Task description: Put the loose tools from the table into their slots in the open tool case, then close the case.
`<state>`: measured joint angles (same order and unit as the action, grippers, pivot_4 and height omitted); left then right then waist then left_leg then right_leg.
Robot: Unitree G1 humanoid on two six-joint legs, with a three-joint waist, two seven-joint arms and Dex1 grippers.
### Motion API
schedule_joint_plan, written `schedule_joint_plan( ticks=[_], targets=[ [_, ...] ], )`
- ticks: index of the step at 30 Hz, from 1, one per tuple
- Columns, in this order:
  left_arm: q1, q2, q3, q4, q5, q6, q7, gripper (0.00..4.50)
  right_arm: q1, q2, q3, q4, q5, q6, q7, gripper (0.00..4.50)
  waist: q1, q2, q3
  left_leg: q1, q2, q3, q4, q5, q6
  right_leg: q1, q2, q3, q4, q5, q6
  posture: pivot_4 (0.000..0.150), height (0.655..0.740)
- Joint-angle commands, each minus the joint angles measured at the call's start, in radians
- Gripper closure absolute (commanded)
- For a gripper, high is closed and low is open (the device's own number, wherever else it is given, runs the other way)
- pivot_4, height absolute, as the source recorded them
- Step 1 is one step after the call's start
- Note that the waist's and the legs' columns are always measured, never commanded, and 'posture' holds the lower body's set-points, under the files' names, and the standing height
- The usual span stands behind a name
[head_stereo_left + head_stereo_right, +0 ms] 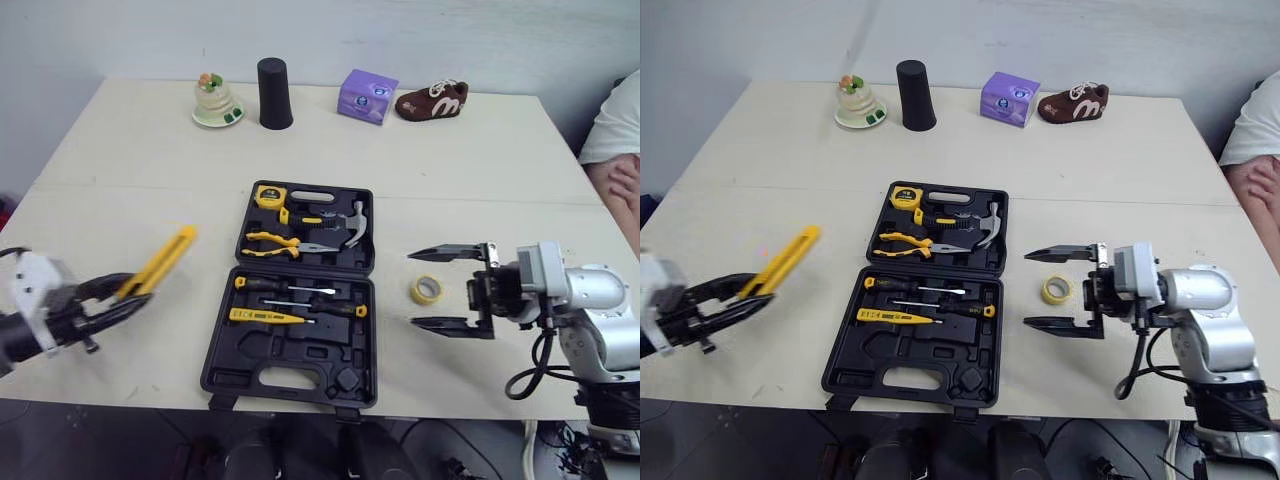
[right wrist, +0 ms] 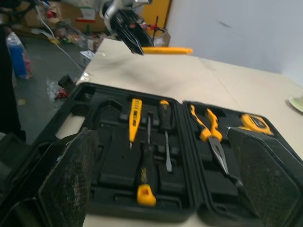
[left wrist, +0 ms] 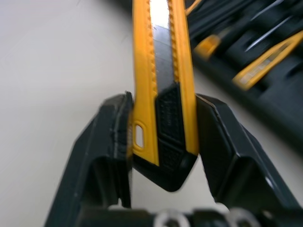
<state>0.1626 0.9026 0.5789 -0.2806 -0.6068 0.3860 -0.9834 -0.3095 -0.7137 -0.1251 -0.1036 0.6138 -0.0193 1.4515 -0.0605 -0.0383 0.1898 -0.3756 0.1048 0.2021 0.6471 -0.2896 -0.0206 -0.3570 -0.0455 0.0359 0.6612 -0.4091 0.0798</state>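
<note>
Left end effector (image 1: 130, 292) clamps the yellow utility knife (image 1: 162, 258) above the tabletop (image 1: 130, 160), left of the open tool case (image 1: 300, 378); stowing looks underway, next it needs carrying to an empty slot

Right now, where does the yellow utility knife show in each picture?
Left eye view: utility knife left of the tool case.
Right eye view: again left of it.
Left wrist view: clamped between the left jaws.
Right wrist view: beyond the case's far edge.
Shared landmark: the open tool case.
</note>
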Motion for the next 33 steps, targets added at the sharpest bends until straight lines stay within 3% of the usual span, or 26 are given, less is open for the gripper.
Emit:
schedule_joint_plan(
  ticks=[1, 6, 16, 24, 33],
  targets=[
    [0.008, 0.032, -0.015, -0.120, -0.054, 0.064, -0.023, 3.02, 0.000, -0.014, -0.028, -0.011, 0.006, -0.020, 0.008, 0.00, -0.007, 0.001, 0.000, 0.000, 0.001, 0.000, 0.000, 0.000, -0.001, 0.000, 0.002, 0.000, 0.000, 0.000, 0.000, 0.150, 0.7400],
    [-0.123, 0.152, -0.248, -0.224, 0.091, 0.018, -0.057, 3.02, 0.040, -0.055, -0.041, -0.005, -0.006, -0.028, 0.039, 0.00, -0.012, 0.003, 0.002, 0.000, 0.001, -0.001, 0.000, 0.002, -0.003, 0.000, 0.003, 0.001, 0.000, 0.000, 0.000, 0.150, 0.7400],
    [-0.336, 0.241, -0.510, -0.289, 0.204, 0.101, -0.083, 3.02, 0.142, -0.069, -0.051, -0.092, 0.003, -0.011, 0.002, 0.00, 0.000, 0.005, 0.003, 0.000, 0.001, 0.001, 0.000, 0.001, -0.002, -0.001, 0.005, 0.004, -0.002, 0.001, 0.001, 0.150, 0.7400],
    [-0.465, 0.220, -0.653, -0.312, 0.225, 0.123, -0.126, 3.02, 0.146, -0.060, -0.022, -0.131, -0.008, 0.014, -0.036, 0.00, 0.004, 0.005, 0.003, 0.000, 0.000, 0.001, 0.002, 0.001, -0.001, 0.000, 0.005, 0.004, 0.000, 0.001, 0.002, 0.150, 0.7400],
    [-0.536, 0.154, -0.832, -0.293, 0.357, 0.160, -0.114, 3.02, 0.149, -0.069, -0.011, -0.181, -0.004, 0.053, -0.080, 0.00, 0.006, 0.005, 0.003, 0.000, -0.001, 0.001, 0.003, 0.001, -0.002, 0.000, 0.006, 0.005, 0.000, 0.001, 0.002, 0.150, 0.7400]
  ],
)
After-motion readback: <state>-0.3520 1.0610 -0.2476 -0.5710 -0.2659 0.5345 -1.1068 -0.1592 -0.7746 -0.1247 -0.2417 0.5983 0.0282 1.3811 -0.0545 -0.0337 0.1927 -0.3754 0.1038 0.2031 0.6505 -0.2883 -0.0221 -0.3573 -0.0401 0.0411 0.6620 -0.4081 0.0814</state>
